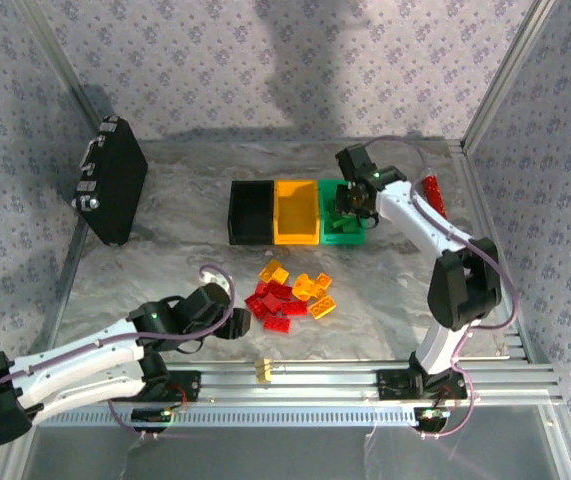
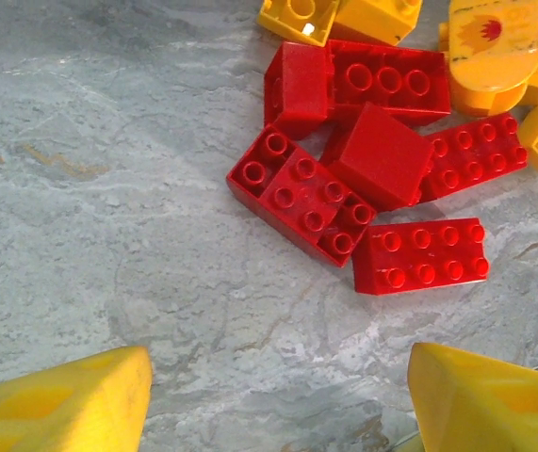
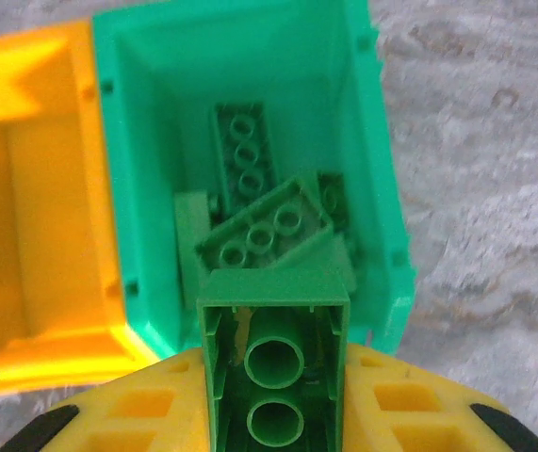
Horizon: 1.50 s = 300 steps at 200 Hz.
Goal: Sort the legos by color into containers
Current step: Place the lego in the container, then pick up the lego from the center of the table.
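Above the green container (image 3: 108,188), my right gripper (image 3: 274,400) is opening to release a green lego (image 3: 273,311), still hollow side up between the yellow fingers (image 3: 137,414). Several green legos (image 3: 264,226) lie inside that bin. The orange-yellow container (image 1: 297,212) and the black one (image 1: 250,212) adjoin it on the left. Red legos (image 2: 363,179) and yellow-orange legos (image 2: 495,47) lie in a pile (image 1: 287,292) on the table. My left gripper (image 2: 278,395) is open just left of the pile, nothing between its fingers (image 2: 71,405).
A flat black case (image 1: 110,195) leans at the back left. A red cylinder (image 1: 435,195) lies by the right arm. A metal rail with a tiny yellow block (image 1: 262,369) runs along the near edge. Patterned walls enclose the marbled table (image 1: 185,260).
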Available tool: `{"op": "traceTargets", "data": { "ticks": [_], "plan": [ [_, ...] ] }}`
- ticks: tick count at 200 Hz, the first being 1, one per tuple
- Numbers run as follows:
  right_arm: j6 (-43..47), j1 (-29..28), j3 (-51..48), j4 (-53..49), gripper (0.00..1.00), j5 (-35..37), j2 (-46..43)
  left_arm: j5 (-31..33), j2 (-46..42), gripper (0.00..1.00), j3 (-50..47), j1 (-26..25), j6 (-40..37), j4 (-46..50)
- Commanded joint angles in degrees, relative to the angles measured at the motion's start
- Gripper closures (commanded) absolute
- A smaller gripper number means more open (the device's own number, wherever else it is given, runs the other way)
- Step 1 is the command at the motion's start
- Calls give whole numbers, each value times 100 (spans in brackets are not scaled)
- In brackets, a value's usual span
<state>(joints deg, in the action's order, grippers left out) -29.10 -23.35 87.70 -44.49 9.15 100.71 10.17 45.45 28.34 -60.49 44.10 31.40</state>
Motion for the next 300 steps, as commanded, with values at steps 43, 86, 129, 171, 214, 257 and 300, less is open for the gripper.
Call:
{"op": "traceTargets", "data": {
  "ticks": [43, 86, 129, 171, 214, 257, 300],
  "plan": [
    [364, 109, 1125, -588, 37, -29, 568, 404, 130, 28, 251, -414, 299, -126],
    [287, -5, 191, -151, 36, 7, -389, 429, 367, 28, 396, -455, 210, -211],
    [188, -178, -1098, 271, 37, -162, -1446, 359, 924, 27, 664, -455, -19, -432],
    [85, -413, -2135, 586, 37, -398, -2200, 339, 1669, 27, 1089, -455, -271, -603],
    [-113, -632, -2819, 764, 37, -449, -2779, -31, 2272, 26, 1477, -77, -616, -935],
    [-245, -680, -3367, 901, 38, -415, -3346, -541, 2983, 27, 1959, 477, -1184, -1101],
    [-328, -644, -3693, 907, 38, -402, -3742, -801, 4008, 29, 2838, 746, -1791, -840]
  ]
}}
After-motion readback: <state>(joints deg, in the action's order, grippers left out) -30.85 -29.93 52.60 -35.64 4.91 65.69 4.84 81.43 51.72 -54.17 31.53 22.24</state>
